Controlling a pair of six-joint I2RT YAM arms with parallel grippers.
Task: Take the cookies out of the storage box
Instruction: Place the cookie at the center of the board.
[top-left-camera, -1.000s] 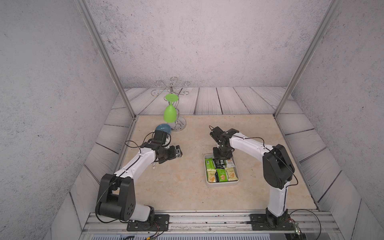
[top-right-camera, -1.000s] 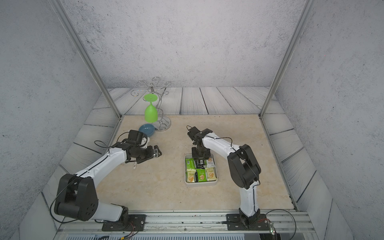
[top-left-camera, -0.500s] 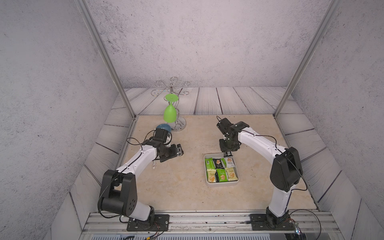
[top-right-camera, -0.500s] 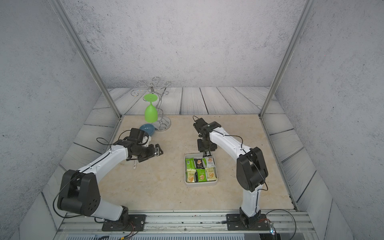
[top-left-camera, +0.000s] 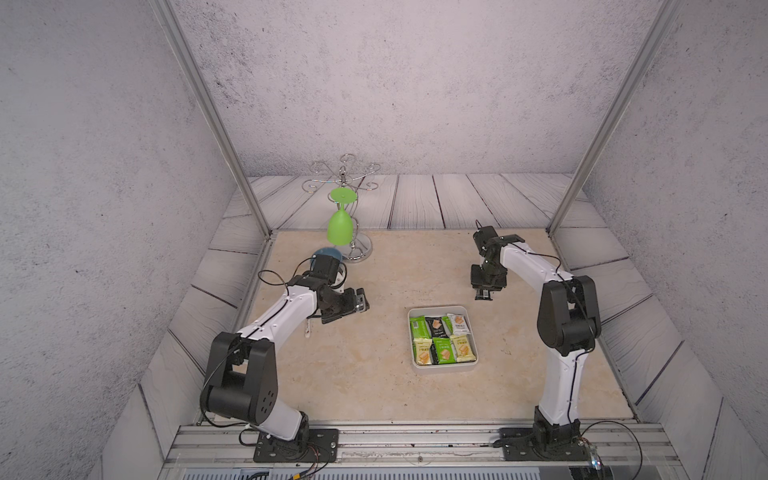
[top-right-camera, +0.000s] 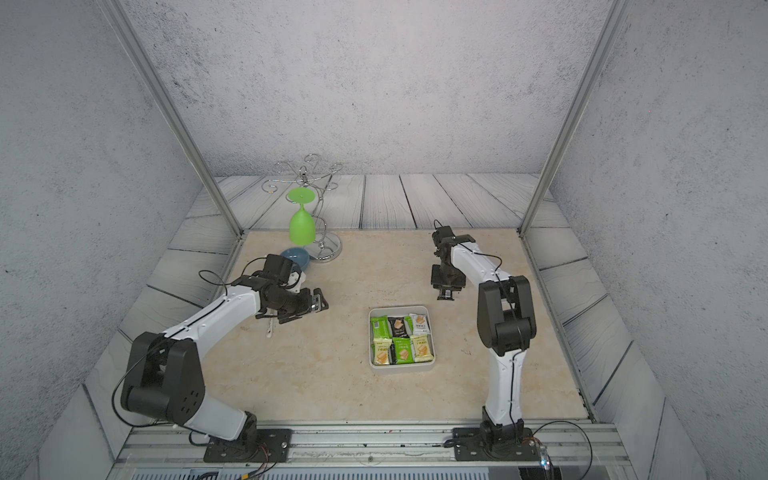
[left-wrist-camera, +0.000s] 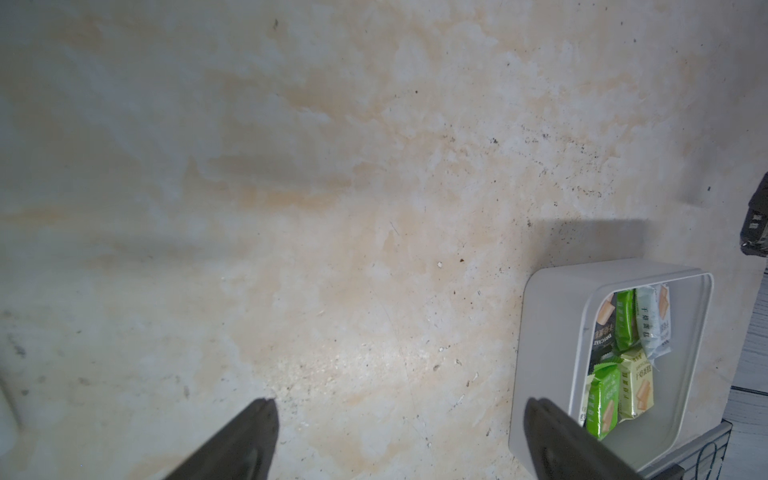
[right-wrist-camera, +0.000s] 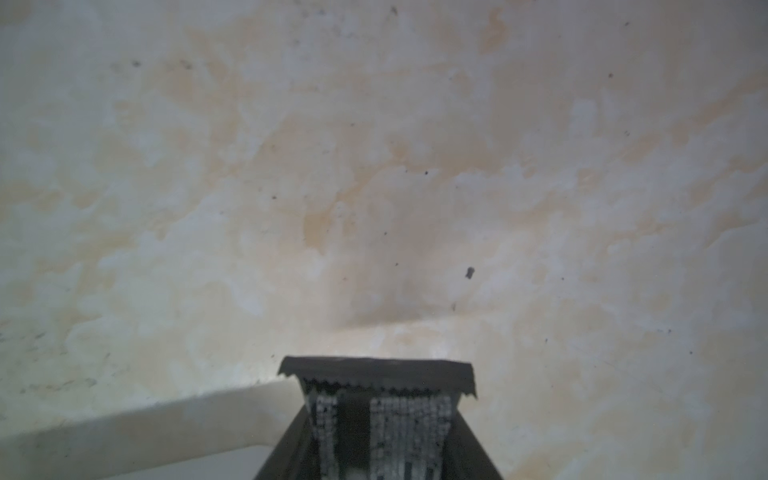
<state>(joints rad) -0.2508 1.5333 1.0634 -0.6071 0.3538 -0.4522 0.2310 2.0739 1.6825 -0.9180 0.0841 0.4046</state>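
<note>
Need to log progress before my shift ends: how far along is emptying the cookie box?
Done: nothing visibly; no packet lies on the table. In hand: the right gripper holds a black packet clear of the storage box, beyond its far side. Remaining: about seven cookies lie in the box; the left gripper hangs open beside it, empty.

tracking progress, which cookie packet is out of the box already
The black packet clamped in the right gripper, beyond the storage box; all the rest lie inside it.
</note>
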